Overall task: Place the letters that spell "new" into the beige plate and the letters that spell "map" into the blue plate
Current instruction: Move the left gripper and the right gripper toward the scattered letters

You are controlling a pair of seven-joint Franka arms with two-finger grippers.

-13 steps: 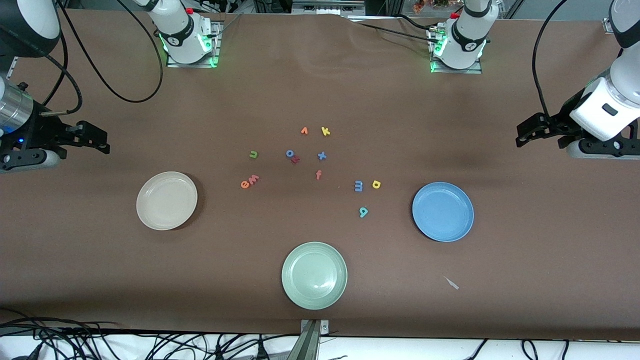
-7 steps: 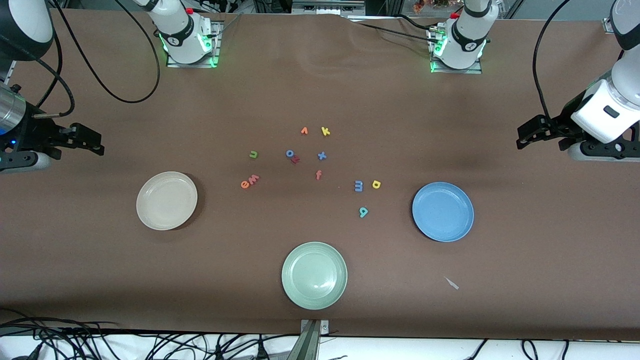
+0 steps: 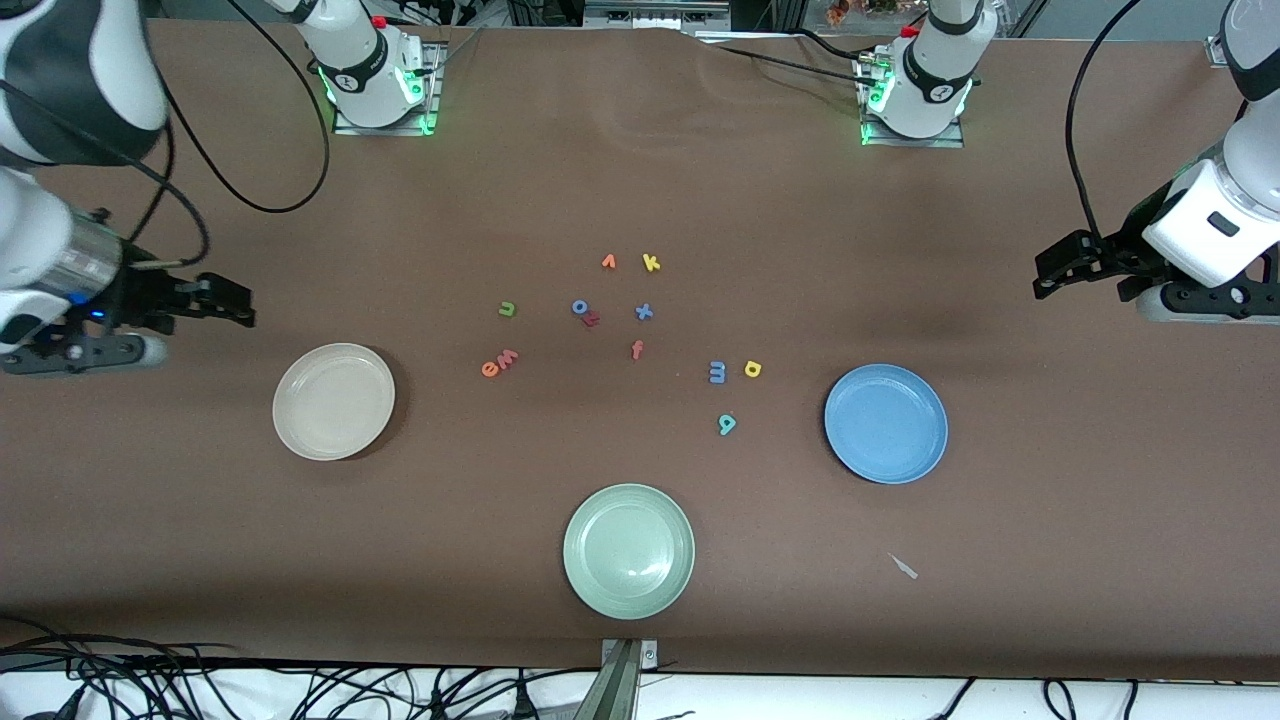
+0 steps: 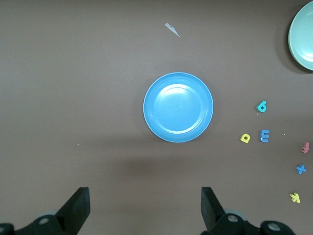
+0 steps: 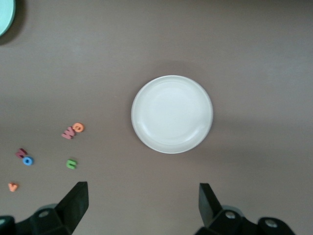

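We see n (image 3: 507, 309), e (image 3: 489, 369), w (image 3: 509, 357) loose on table near beige plate (image 3: 333, 401); m (image 3: 717, 372), p (image 3: 753, 369), a (image 3: 727, 424) near blue plate (image 3: 886, 423). Both plates bare. Right gripper (image 3: 240, 308), left gripper (image 3: 1045, 278) aloft at table ends, fingers wide, holding nothing.

right hand (image 3: 225, 305) | shifted toward table centre, jaws wide | now closer to beige plate (image 3: 333, 401)

Beige plate (image 3: 333, 401) and blue plate (image 3: 886, 423) sit bare (letters (image 3: 497, 363) lie flat between them).
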